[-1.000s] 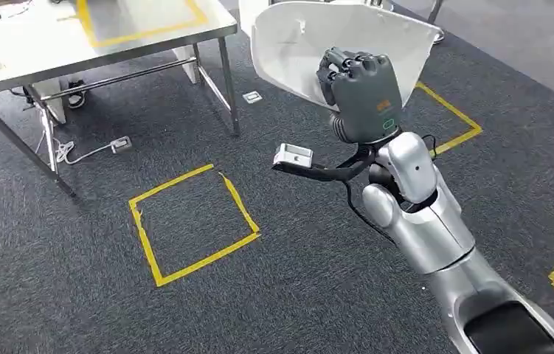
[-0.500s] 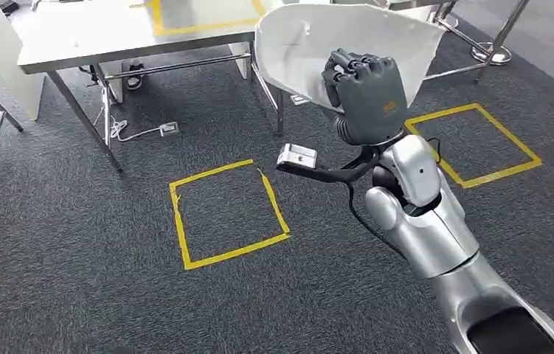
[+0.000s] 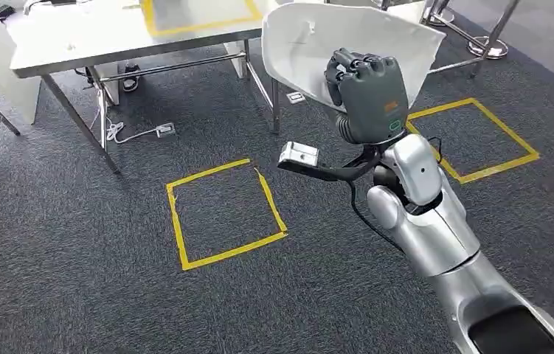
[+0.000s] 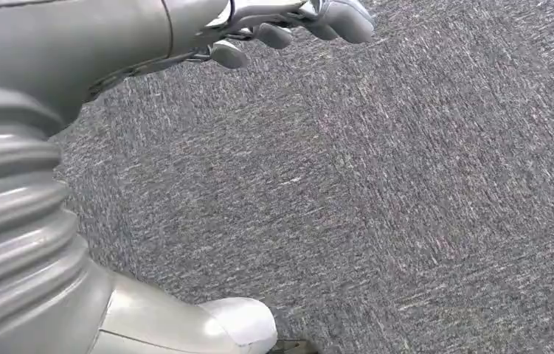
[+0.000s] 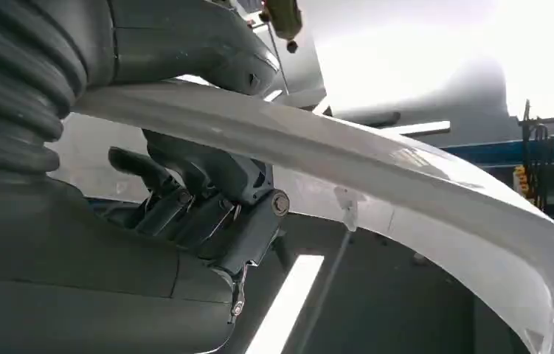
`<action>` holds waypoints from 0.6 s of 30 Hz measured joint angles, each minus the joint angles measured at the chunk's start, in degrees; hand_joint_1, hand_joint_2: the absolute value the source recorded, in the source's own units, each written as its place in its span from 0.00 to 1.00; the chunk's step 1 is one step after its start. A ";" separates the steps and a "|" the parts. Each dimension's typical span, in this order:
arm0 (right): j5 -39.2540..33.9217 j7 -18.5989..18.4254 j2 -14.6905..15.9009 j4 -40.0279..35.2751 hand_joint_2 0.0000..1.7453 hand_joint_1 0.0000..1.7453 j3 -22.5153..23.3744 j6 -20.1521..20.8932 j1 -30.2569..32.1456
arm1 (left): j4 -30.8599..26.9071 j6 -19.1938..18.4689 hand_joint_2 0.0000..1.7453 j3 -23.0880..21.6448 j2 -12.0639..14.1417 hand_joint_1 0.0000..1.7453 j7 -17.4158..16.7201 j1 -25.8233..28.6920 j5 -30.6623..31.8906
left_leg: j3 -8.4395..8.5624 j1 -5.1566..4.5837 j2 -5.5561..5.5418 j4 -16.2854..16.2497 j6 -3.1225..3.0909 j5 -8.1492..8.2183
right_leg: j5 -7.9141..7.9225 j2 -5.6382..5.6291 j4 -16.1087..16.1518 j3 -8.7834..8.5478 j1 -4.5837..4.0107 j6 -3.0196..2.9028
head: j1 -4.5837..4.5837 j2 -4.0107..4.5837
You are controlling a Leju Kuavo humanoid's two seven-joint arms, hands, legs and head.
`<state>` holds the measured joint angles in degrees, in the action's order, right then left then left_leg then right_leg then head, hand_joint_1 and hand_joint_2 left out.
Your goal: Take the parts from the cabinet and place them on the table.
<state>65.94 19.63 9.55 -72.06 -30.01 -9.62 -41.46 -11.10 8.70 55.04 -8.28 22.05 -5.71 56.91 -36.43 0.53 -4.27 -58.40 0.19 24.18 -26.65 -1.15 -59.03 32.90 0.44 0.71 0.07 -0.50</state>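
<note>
Upper right of the head view, right hand (image 3: 366, 92) grips the white curved panel (image 3: 310, 44), mid-carry; next, reach the steel table (image 3: 74, 40).

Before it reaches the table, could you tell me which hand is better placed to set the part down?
The right hand: it already grips the white part near the table. The left hand hangs over carpet, holding nothing.
</note>
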 joint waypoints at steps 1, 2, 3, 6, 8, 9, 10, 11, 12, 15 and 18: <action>0.07 0.00 0.00 0.04 1.00 1.00 0.00 0.00 -0.01 | 0.02 0.00 1.00 0.00 -0.04 0.00 0.00 0.01 -0.02 | -0.10 0.15 0.05 0.36 -0.47 0.31 | 0.58 -0.02 -0.34 0.29 -0.14 0.34 | 0.07 0.00; 0.07 0.00 0.00 0.04 1.00 1.00 0.00 0.00 -0.10 | 0.00 0.00 1.00 0.00 -0.13 0.00 0.02 0.00 -0.02 | 0.97 0.32 0.08 0.74 -0.73 0.03 | 0.25 -0.02 -0.54 0.35 -0.12 0.45 | -0.09 0.00; 0.09 0.00 0.00 0.07 1.00 1.00 0.00 0.00 -0.21 | 0.00 0.00 1.00 0.00 -0.20 0.00 0.02 0.01 -0.02 | 1.33 0.48 0.27 0.84 -0.70 -0.15 | -1.03 0.28 -1.52 0.73 0.04 0.74 | 0.00 0.00; 0.17 0.00 -0.02 0.13 1.00 1.00 0.00 0.02 -0.45 | 0.00 0.00 1.00 0.00 -0.15 0.00 0.15 -0.02 -0.02 | 1.20 0.58 0.53 0.76 -0.79 -0.12 | -7.70 0.42 -12.83 6.21 0.39 1.67 | 0.22 0.00; 0.22 0.02 -0.02 0.30 1.00 1.00 0.00 0.07 -0.10 | 0.02 0.00 1.00 0.02 -0.20 0.00 0.17 0.18 -0.02 | 1.11 0.79 0.59 0.55 -0.56 0.02 | -8.63 0.53 -16.93 8.63 0.71 1.87 | 0.24 0.00; 0.22 0.02 -0.02 0.42 1.00 1.00 0.00 0.07 -0.07 | 0.02 0.00 1.00 0.02 -0.24 0.00 0.17 0.25 -0.04 | 1.11 0.97 0.59 0.38 -0.35 0.15 | -7.03 0.60 -14.59 7.68 0.84 2.12 | 0.24 0.00; 0.22 0.02 -0.02 0.42 1.00 1.00 0.00 0.07 -0.09 | 0.02 0.00 1.00 0.02 -0.31 0.00 0.17 0.25 -0.04 | 1.11 1.23 0.55 0.10 -0.05 0.35 | -4.52 0.63 -9.95 5.36 1.01 2.26 | 0.24 0.00; 0.22 0.02 -0.02 0.42 1.00 1.00 0.00 0.07 -0.18 | 0.02 0.00 1.00 0.02 -0.37 0.00 0.20 0.25 -0.02 | 1.11 1.46 0.50 -0.29 0.32 0.59 | -1.89 0.61 -4.40 2.59 1.25 2.43 | 0.28 0.00; 0.24 0.04 -0.02 0.42 1.00 1.00 0.00 0.04 -0.27 | 0.00 0.02 1.00 0.02 -0.35 0.00 0.20 0.25 -0.02 | 1.07 1.59 0.45 -0.72 0.78 0.88 | -0.60 0.48 0.22 0.62 1.52 2.67 | 0.37 0.00; 0.22 0.04 -0.04 0.46 1.00 1.00 -0.02 0.00 -0.21 | 0.00 0.04 1.00 0.04 -0.22 0.00 0.26 0.26 -0.04 | 0.97 1.33 0.21 -0.27 2.23 1.27 | -2.09 0.35 -0.35 1.26 0.52 0.56 | 0.44 0.00; 0.24 0.13 -0.15 0.48 1.00 1.00 -0.02 0.02 -0.27 | 0.00 0.07 1.00 0.07 -0.20 0.00 0.31 0.49 -0.04 | 0.86 1.31 1.77 -2.07 3.22 1.31 | -1.10 0.91 -0.10 -0.01 0.78 -1.29 | 0.20 0.00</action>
<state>66.18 19.76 9.40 -71.58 -30.03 -9.60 -41.73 -11.10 8.76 55.10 -8.48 22.36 -5.22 56.87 -35.56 1.84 -2.49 -60.47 3.40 25.48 -27.75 -0.24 -59.13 32.89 1.23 -0.58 0.26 -0.50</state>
